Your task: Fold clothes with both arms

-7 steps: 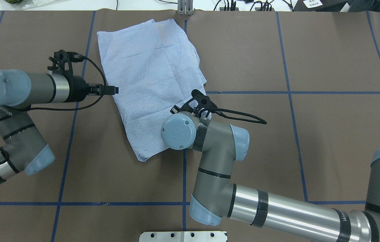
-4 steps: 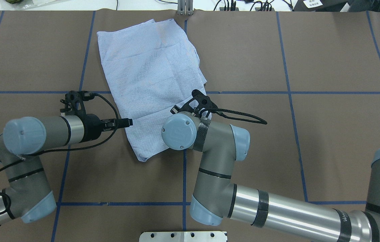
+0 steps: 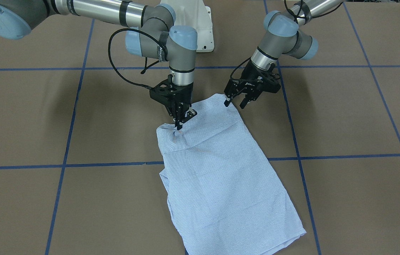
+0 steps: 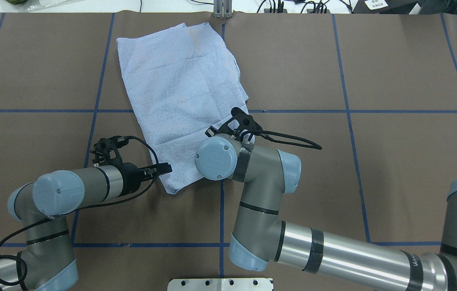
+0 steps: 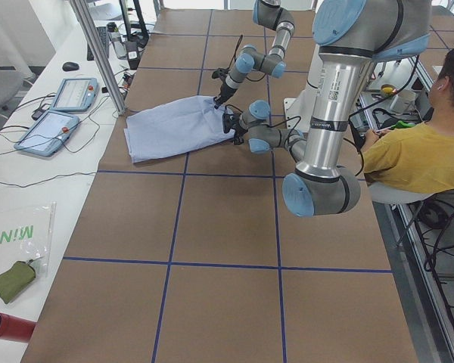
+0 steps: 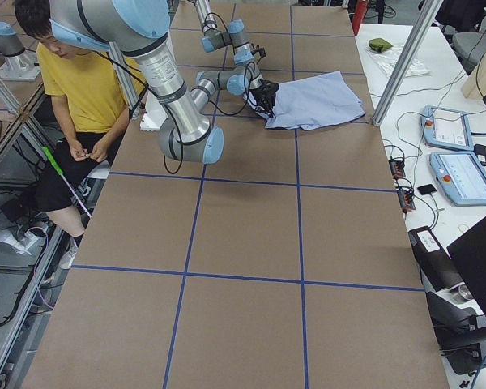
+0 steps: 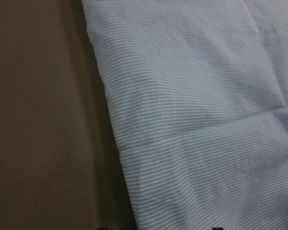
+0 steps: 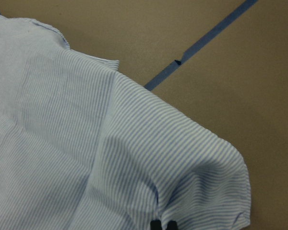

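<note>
Basically right gripper (image 3: 179, 124) is pinched shut on one shirt (image 3: 221, 184) corner, left gripper (image 3: 234, 104) gapes empty by the other, should grab next.

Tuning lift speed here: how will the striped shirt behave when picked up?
Likely floppy: the shirt puckers where the fingers of the right gripper pinch it, so it should sag between grasps. Probably light: thin cloth lying flat. Its folded layers may slip apart, since they lie loose.
</note>
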Robot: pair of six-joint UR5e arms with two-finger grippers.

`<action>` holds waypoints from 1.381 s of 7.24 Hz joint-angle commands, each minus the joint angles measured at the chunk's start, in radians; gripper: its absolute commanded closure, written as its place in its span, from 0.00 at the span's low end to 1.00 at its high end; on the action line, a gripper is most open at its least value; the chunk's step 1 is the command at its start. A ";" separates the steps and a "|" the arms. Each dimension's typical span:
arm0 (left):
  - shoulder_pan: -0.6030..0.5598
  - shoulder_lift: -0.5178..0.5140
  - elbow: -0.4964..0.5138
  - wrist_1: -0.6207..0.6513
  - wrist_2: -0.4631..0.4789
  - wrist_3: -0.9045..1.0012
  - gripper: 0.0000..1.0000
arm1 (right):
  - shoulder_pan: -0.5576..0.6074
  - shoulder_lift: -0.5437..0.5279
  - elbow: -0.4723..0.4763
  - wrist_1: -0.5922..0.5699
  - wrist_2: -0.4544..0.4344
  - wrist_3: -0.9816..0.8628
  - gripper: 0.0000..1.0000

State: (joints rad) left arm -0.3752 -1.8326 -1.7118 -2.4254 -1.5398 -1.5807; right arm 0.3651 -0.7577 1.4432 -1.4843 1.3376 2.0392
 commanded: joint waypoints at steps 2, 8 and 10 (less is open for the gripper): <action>0.044 -0.042 0.000 0.054 0.019 -0.039 0.37 | 0.000 0.000 0.000 0.001 -0.003 -0.001 1.00; 0.067 -0.033 -0.138 0.057 0.049 -0.042 1.00 | -0.012 -0.171 0.233 -0.010 -0.012 -0.004 1.00; 0.149 -0.034 -0.204 0.055 0.052 -0.045 1.00 | -0.127 -0.306 0.452 -0.036 -0.096 -0.002 1.00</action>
State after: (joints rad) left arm -0.2762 -1.8656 -1.8741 -2.3689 -1.4899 -1.6241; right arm 0.3050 -0.9766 1.7522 -1.5021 1.2888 2.0361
